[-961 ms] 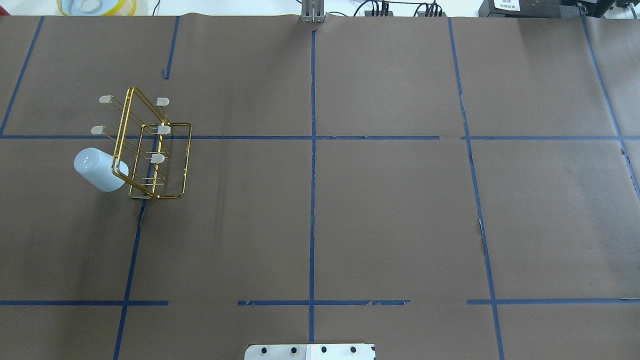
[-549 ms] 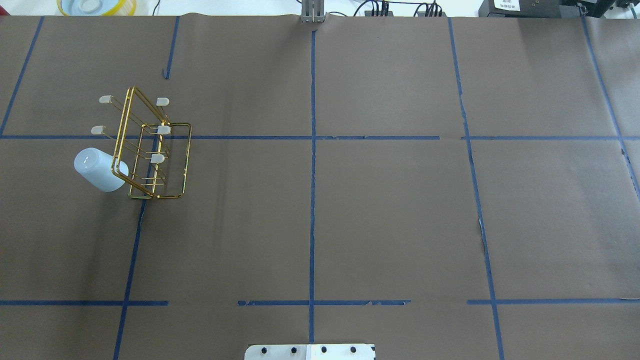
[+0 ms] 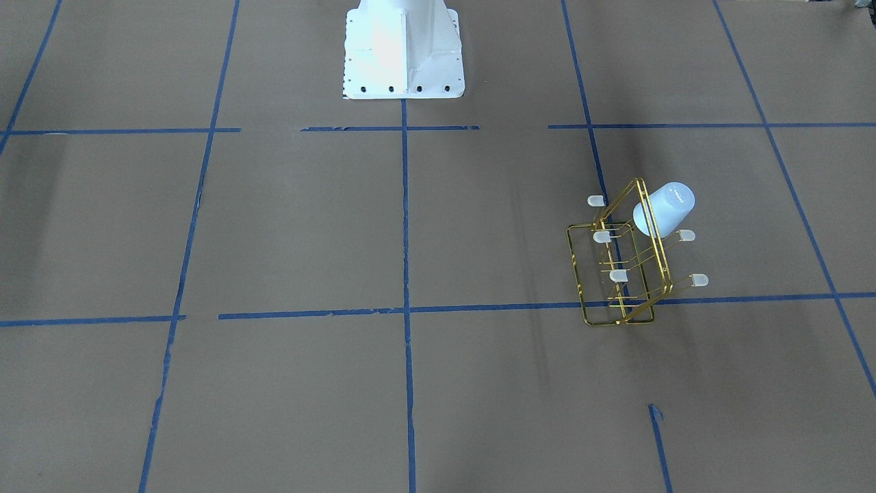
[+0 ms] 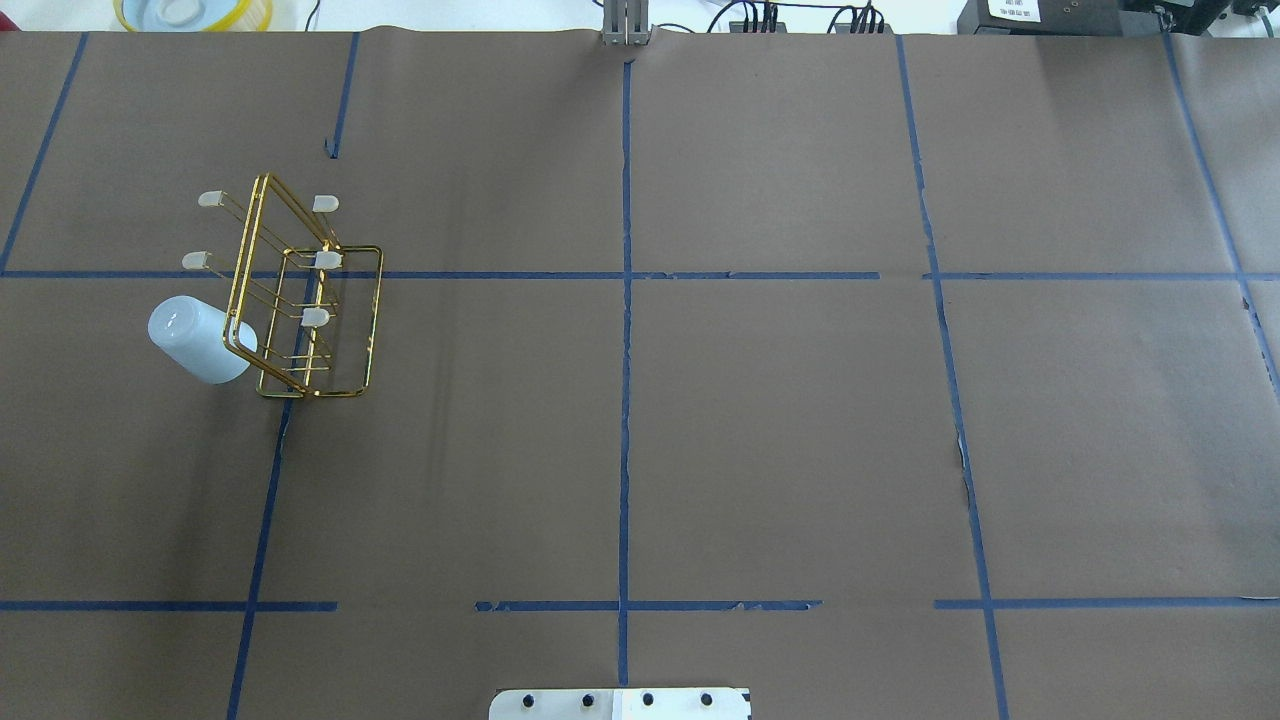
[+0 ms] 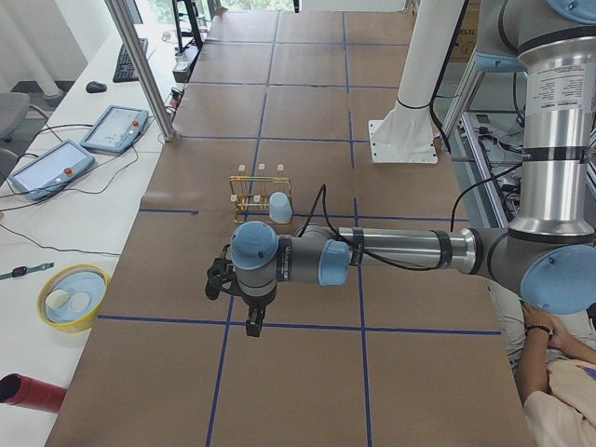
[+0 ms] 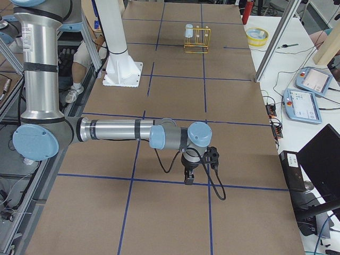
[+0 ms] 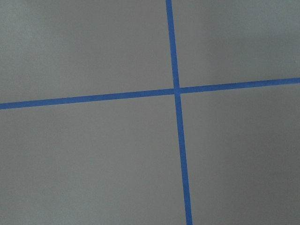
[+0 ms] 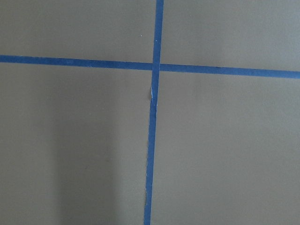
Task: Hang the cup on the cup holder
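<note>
The cup (image 4: 200, 340) hangs tilted on the rack (image 4: 327, 260). Its mouth is slipped over a prong on the rack's left side, the one nearest the robot, and its closed bottom points outward.

The left gripper (image 5: 251, 328) points straight down above a crossing of blue tape (image 7: 177, 90) on the brown table (image 4: 780, 420). Cup and rack sit well apart from its fingers, farther along the table. The right gripper (image 6: 188, 178) also points down over a tape crossing, and the cup is at the far end of the table from its fingers.

Each gripper shows only in a side view, so I cannot tell how far either one's fingers are spread, but both hold nothing.
</note>
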Controlling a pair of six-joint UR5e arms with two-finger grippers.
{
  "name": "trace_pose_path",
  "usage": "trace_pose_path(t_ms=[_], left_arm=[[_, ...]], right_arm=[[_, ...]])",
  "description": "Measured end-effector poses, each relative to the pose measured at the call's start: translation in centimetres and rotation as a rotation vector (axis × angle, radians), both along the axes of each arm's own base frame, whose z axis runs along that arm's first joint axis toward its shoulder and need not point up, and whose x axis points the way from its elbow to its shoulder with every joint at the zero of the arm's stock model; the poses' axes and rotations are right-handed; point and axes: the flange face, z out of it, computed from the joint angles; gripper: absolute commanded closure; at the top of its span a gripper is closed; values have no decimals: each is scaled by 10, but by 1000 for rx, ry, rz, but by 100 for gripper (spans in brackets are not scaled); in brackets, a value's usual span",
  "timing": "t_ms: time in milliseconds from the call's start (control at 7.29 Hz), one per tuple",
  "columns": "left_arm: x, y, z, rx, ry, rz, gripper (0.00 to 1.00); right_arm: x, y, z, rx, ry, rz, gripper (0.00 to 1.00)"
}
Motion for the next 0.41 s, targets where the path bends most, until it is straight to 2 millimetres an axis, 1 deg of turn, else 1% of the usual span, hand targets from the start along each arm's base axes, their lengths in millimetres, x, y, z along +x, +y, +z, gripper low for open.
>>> trace_pose_path(t_ms=[412], left_arm=[[1,0,2,-5,0,2,0]], right_arm=[[0,0,0,0,0,0,0]])
